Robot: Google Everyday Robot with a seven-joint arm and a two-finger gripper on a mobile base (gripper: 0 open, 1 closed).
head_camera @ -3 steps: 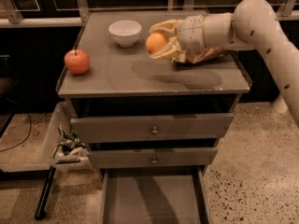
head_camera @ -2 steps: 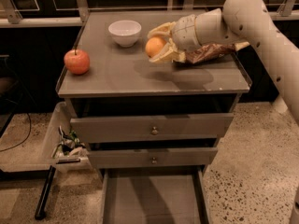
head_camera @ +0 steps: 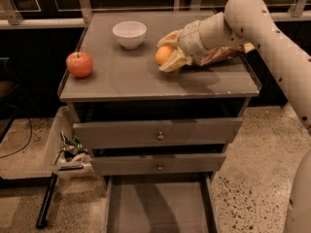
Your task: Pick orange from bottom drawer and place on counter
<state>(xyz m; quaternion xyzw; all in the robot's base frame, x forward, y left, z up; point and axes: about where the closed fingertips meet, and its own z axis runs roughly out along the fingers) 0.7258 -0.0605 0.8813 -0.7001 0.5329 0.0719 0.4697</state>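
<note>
The orange (head_camera: 163,55) is held between the fingers of my gripper (head_camera: 168,51) low over the counter (head_camera: 126,84), near its middle; whether it touches the surface I cannot tell. The gripper is shut on the orange, one finger above it and one below. My white arm reaches in from the upper right. The bottom drawer (head_camera: 158,208) stands pulled open at the foot of the cabinet, its grey floor bare.
A red apple (head_camera: 79,64) sits at the counter's left edge. A white bowl (head_camera: 129,34) stands at the back. A crinkled snack bag (head_camera: 221,55) lies behind the arm on the right. Two upper drawers (head_camera: 158,134) are shut. A bin with litter (head_camera: 68,147) stands left of the cabinet.
The gripper with the orange has shifted lower toward the counter's surface. Apple and bowl have not moved.
</note>
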